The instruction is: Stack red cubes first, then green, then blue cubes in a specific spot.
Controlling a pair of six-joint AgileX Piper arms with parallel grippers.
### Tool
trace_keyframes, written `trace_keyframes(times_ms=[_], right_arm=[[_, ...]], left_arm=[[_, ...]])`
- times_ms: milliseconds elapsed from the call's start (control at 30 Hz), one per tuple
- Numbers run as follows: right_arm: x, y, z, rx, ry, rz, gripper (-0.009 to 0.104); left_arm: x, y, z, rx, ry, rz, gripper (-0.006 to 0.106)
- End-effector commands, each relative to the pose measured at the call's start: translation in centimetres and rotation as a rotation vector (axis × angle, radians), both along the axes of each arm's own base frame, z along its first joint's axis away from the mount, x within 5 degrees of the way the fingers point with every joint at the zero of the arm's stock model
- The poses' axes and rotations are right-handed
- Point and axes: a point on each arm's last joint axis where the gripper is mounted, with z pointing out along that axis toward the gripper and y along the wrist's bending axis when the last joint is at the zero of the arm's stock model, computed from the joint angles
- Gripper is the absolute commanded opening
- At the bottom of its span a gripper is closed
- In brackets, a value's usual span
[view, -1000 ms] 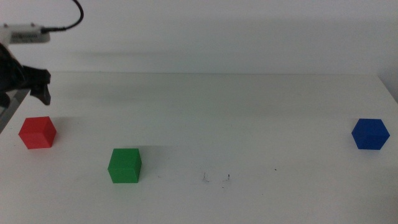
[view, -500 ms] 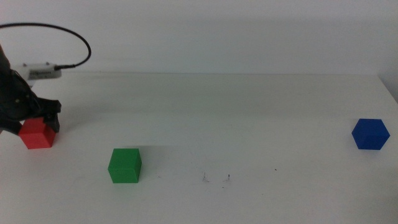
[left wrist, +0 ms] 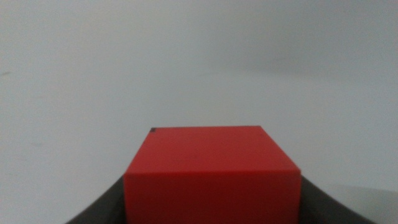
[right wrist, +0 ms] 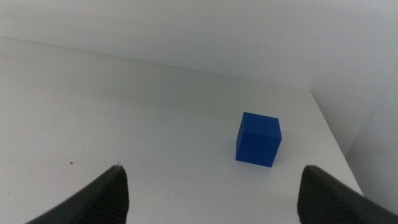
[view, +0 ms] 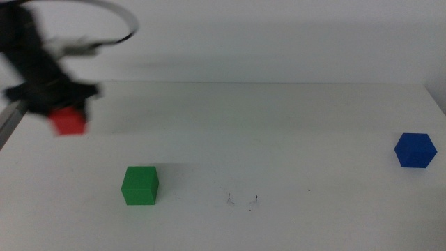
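Red cube: small matte red cube [view: 69, 122], clamped between the left gripper [view: 64, 111] jaws, lifted clear of the white tabletop [view: 279, 125] at far left.
Target spot: two dark specks [view: 242, 200], well right of the carried cube.
Green cube: small matte green cube [view: 140, 185], resting between the two.
Blue cube: small dark blue cube [view: 415, 150], far right.
Right gripper [right wrist: 211, 186]: jaws spread wide, empty, waiting near the blue cube.
Risk: a low carry may clip the green cube; off-centre release spoils the stack base.

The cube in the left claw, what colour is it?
Red cube, plain and matte, clearest in the left wrist view.
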Motion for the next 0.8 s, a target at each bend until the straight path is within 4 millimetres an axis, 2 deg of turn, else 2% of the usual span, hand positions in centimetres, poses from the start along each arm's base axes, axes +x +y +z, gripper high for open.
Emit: trace_keyframes(times_ms=[0, 67, 167, 233, 300, 500, 633, 767], right_arm=[[0.0, -0.1, -0.1, -0.021, -0.003, -0.007, 0.093], [0.0, -0.1, -0.1, -0.021, -0.003, -0.007, 0.093], [0.0, -0.1, -0.1, -0.021, -0.003, -0.007, 0.093], [0.0, -0.1, -0.1, -0.021, -0.003, -0.007, 0.093], [0.0, -0.1, -0.1, -0.021, -0.003, -0.007, 0.093], [0.0, -0.1, -0.1, -0.021, -0.003, -0.007, 0.093], [0.0, -0.1, -0.1, -0.021, -0.003, -0.007, 0.093], [0.0, -0.1, -0.1, -0.021, -0.003, -0.007, 0.093]], left_arm=[[-1.5, -5.5, 3.0, -0.018, -0.058, 0.047, -0.002], [-2.8, -10.3, 3.8, -0.09, -0.077, 0.093, -0.002], [-4.9, -17.1, 3.5, -0.147, -0.076, 0.049, -0.002], [-6.3, -20.7, 2.7, -0.167, -0.069, 0.001, -0.002], [-7.3, -23.2, 1.7, -0.159, -0.056, -0.037, -0.002], [-8.3, -27.1, -1.7, -0.125, -0.046, -0.112, -0.002], [-8.4, -28.3, -3.7, -0.13, -0.011, -0.123, -0.002], [-8.2, -28.9, -4.9, -0.137, -0.008, -0.167, -0.002]])
